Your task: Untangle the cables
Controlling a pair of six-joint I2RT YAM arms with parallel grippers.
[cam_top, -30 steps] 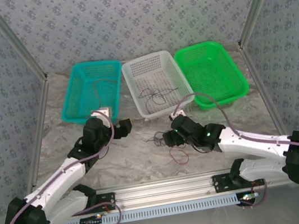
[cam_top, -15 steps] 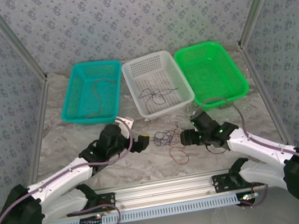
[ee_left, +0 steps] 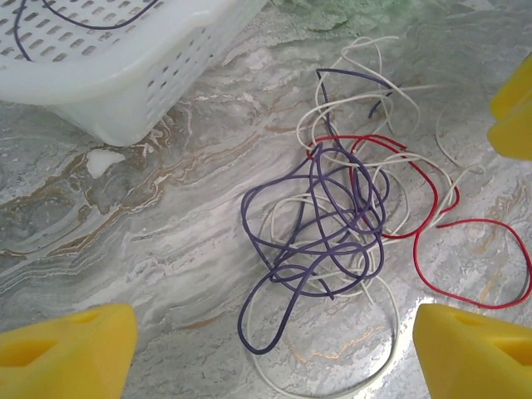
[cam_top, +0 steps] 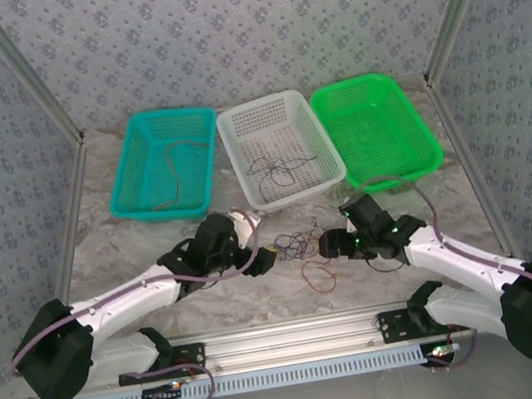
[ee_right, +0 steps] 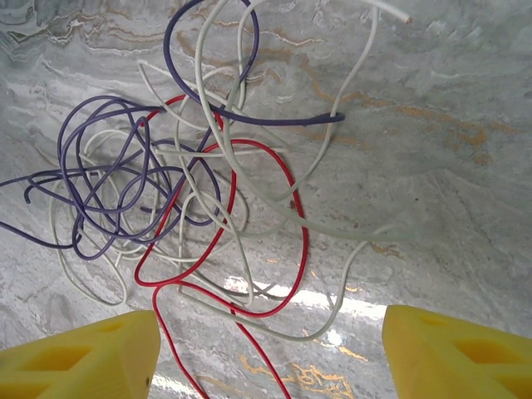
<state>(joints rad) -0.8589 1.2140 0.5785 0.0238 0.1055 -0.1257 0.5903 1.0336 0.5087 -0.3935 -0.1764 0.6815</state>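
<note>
1. Top view: the light is bright, even and diffuse, and shadows on the marble tabletop are faint.
2. Right wrist view: a white glare patch sits on the marble at 6 o'clock.
3. Left wrist view: the cables are sharp, while the yellow fingertips at 5 and 7 o'clock are soft.

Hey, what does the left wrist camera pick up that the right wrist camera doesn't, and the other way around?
Left wrist: a corner of the white basket, with a dark cable inside it. Right wrist: a cut end of the white cable. Both: the purple cable and the red cable tangled with it on the marble table, framed by the open yellow fingers of the left gripper or the right gripper.
</note>
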